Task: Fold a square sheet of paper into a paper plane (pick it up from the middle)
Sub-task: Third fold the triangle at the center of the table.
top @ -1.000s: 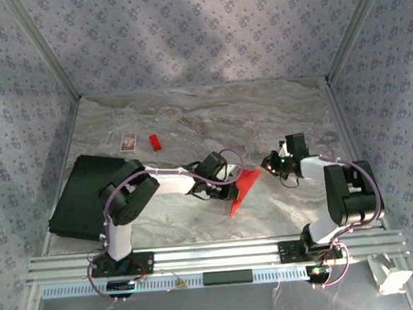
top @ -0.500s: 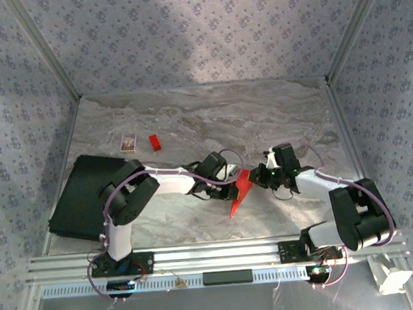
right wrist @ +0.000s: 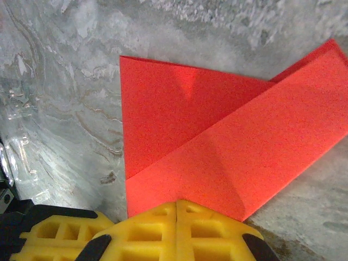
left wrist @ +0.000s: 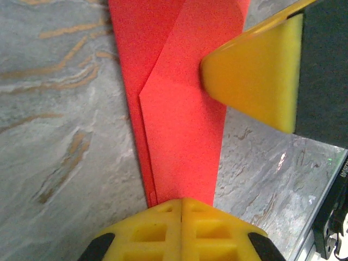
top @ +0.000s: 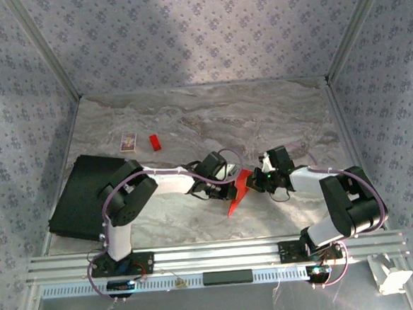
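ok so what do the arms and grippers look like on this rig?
Left arm and right arm: white links, black joint housings, a lilac cable looped along each, black bases on a silver rail. Left gripper and right gripper: yellow wedge-shaped plastic fingers with waffle-grid cut-outs, black bodies.

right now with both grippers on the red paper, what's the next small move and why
Probably slide the left gripper a little along the folded edge to press the crease, while the right gripper holds. Both are shut on the red paper from opposite sides, and the top flap seems to bulge near the right gripper.
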`<control>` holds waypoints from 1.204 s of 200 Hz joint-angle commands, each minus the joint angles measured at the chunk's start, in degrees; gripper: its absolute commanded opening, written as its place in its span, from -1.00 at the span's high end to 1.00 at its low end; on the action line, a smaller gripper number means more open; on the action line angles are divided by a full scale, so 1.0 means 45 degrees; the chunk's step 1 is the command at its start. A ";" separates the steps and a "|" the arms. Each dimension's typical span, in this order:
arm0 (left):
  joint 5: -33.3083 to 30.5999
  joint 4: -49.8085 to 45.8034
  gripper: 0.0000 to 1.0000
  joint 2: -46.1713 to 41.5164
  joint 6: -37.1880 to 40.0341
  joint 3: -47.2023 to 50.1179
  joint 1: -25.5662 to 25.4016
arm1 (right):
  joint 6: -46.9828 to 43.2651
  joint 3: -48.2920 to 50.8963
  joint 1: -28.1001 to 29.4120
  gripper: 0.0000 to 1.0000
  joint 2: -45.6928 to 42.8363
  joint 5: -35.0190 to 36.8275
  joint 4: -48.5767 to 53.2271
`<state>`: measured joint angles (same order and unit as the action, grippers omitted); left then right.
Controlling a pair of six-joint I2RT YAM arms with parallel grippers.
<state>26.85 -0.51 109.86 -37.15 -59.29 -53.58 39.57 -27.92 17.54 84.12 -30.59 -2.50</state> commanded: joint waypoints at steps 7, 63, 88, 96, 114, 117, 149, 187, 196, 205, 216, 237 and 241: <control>-0.0328 -0.1843 0.93 -0.0684 -0.0194 -0.0306 0.0012 | -0.0027 0.0439 -0.0205 0.93 0.0391 0.1221 0.0307; 0.0299 -0.1512 0.94 -0.0649 -0.0821 -0.1409 -0.0275 | -0.0060 0.0415 -0.0278 0.93 0.0534 0.1051 0.0235; 0.0555 -0.1657 0.95 0.0125 -0.0790 -0.1969 -0.0473 | -0.0009 0.0365 -0.0284 0.93 0.0609 0.1026 0.0190; 0.0513 -0.1630 0.95 0.0331 -0.0847 -0.2046 -0.0495 | 0.0021 0.0372 -0.0273 0.93 0.0614 0.1032 0.0198; 0.0463 -0.1414 0.95 0.0649 -0.0953 -0.2148 -0.0495 | 0.0026 0.0438 -0.0304 0.93 0.0605 0.1029 0.0159; 0.0464 -0.1400 0.95 0.0699 -0.0950 -0.2183 -0.0495 | 0.0026 0.0445 -0.0287 0.93 0.0626 0.1020 0.0152; 0.0415 -0.1153 0.95 0.0805 -0.0828 -0.2278 -0.0515 | -0.0010 0.0462 -0.0331 0.93 0.0702 0.0924 0.0130; 0.0424 -0.1391 0.94 0.1113 -0.0630 -0.2643 -0.0496 | 0.0005 0.0429 -0.0413 0.93 0.0721 0.0753 0.0049; 0.0354 -0.1539 0.94 0.1289 -0.0565 -0.2758 -0.0495 | 0.0005 0.0405 -0.0432 0.93 0.0750 0.0724 0.0094; 0.0251 -0.1635 0.95 0.1465 -0.0526 -0.2818 -0.0495 | 0.0007 0.0399 -0.0451 0.93 0.0780 0.0667 0.0054; 0.0162 -0.1743 0.95 0.1713 -0.0496 -0.2821 -0.0496 | 0.0006 0.0436 -0.0442 0.93 0.0811 0.0645 0.0025; -0.0152 -0.1866 0.96 0.1844 -0.0541 -0.2514 -0.0503 | -0.0005 0.0449 -0.0478 0.92 0.0844 0.0644 0.0002; -0.0197 -0.1815 0.96 0.1791 -0.0585 -0.2371 -0.0496 | -0.0005 0.0451 -0.0477 0.92 0.0866 0.0638 0.0008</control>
<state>27.35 -6.59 116.95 -40.53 -71.09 -55.72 39.59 -27.40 15.99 85.62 -32.42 -6.24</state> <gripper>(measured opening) 0.044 0.052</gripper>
